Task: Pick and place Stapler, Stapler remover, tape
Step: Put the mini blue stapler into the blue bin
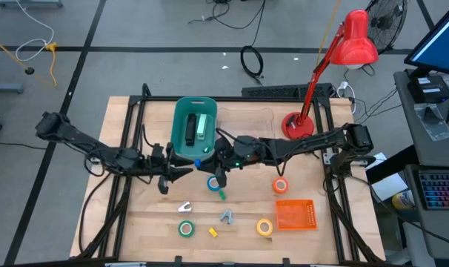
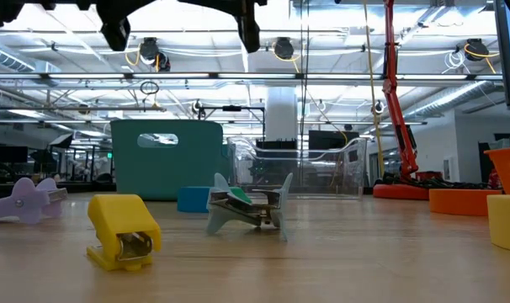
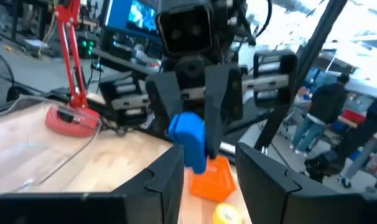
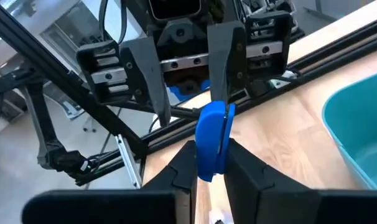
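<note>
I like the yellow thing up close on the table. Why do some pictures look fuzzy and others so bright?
Low view: the yellow staple remover is sharp, but the ceiling lights glare and the room behind is hazy. Left wrist view: everything looks smeared, even the blue piece in the right claw. High view: even light, soft shadows under the arms.

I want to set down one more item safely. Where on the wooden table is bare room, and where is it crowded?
Bare: the wood left of the teal plastic bin. Crowded: the front middle, from the green tape roll to the orange mesh basket, under both fingers.
</note>
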`<action>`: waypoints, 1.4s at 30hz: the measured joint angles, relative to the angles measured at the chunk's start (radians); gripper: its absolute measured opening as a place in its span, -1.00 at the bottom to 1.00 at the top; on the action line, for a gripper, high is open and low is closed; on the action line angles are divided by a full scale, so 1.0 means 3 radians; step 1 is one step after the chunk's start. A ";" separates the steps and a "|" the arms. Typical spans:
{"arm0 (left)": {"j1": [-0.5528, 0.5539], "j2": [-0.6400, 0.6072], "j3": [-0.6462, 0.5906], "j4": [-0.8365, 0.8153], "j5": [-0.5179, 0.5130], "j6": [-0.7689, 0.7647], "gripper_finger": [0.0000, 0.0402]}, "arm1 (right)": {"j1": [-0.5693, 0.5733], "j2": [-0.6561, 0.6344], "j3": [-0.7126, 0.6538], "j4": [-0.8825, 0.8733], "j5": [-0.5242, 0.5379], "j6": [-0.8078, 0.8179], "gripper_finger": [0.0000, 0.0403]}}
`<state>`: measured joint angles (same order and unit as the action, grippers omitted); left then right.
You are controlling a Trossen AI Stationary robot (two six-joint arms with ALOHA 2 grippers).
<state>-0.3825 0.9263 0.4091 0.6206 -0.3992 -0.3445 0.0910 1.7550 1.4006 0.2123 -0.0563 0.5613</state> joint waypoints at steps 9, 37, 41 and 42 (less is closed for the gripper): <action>0.0114 0.0208 0.0000 0.0306 0.0022 -0.0117 -0.28 | -0.0004 -0.0008 0.0000 -0.0027 0.0008 -0.0075 -0.78; 0.0222 0.0228 0.0006 0.0292 0.0152 -0.0651 -0.28 | -0.0020 0.0006 -0.0003 0.0274 -0.0142 0.0064 -0.78; 0.0272 0.0228 0.0006 0.0287 0.0218 -0.0719 -0.28 | -0.0023 0.0006 -0.0003 0.0278 -0.0168 0.0082 -0.78; 0.0285 0.0228 0.0006 0.0295 0.0231 -0.0718 -0.28 | -0.0023 0.0006 -0.0003 0.0278 -0.0167 0.0077 -0.78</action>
<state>-0.2970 0.9947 0.4110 0.7090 -0.3299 -0.5601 0.0841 1.7569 1.3998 0.2958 -0.1063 0.5843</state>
